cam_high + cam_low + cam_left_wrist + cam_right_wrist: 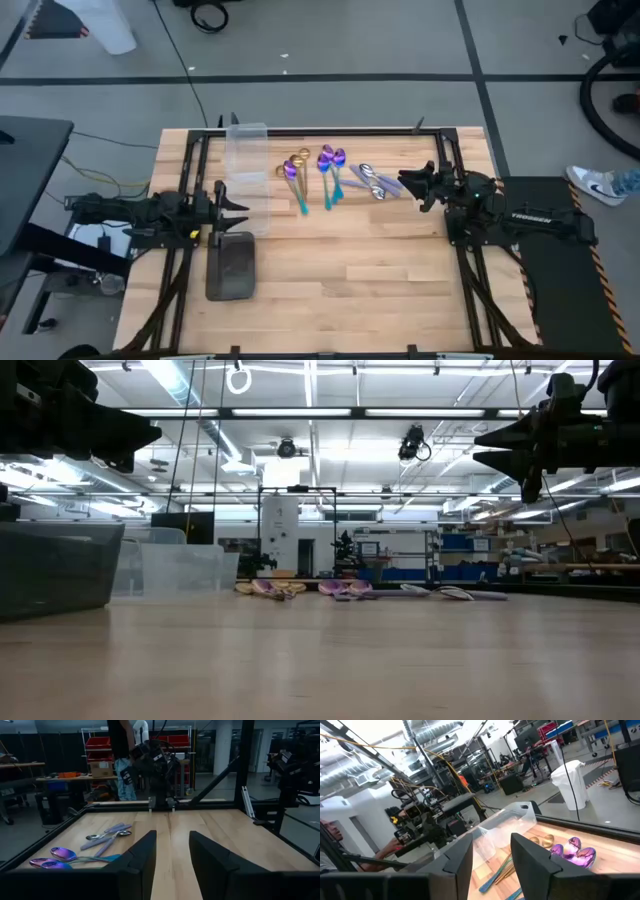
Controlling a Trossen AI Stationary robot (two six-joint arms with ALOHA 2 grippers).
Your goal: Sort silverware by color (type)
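Note:
The silverware lies in three loose groups on the far middle of the wooden table: gold spoons (pixel 293 163), purple spoons with teal handles (pixel 331 168) and silver spoons (pixel 372 182). My left gripper (pixel 240 204) hovers open above the table's left side, over the clear bin's near end, pointing right. My right gripper (pixel 405 184) hovers open just right of the silver spoons, pointing left. The left wrist view shows silver spoons (pixel 107 834) and purple spoons (pixel 59 855) ahead of the open fingers (pixel 172 837). The right wrist view shows gold (pixel 543 840) and purple spoons (pixel 576 852) past its open fingers (pixel 491 840).
A clear plastic bin (pixel 247 160) stands left of the spoons, and a dark grey tray (pixel 231 266) lies nearer, at the table's left. A black frame rail (pixel 320 130) runs along the far edge. Bare wood (pixel 360 290) fills the near half. A person stands to the right of the table (pixel 120 755).

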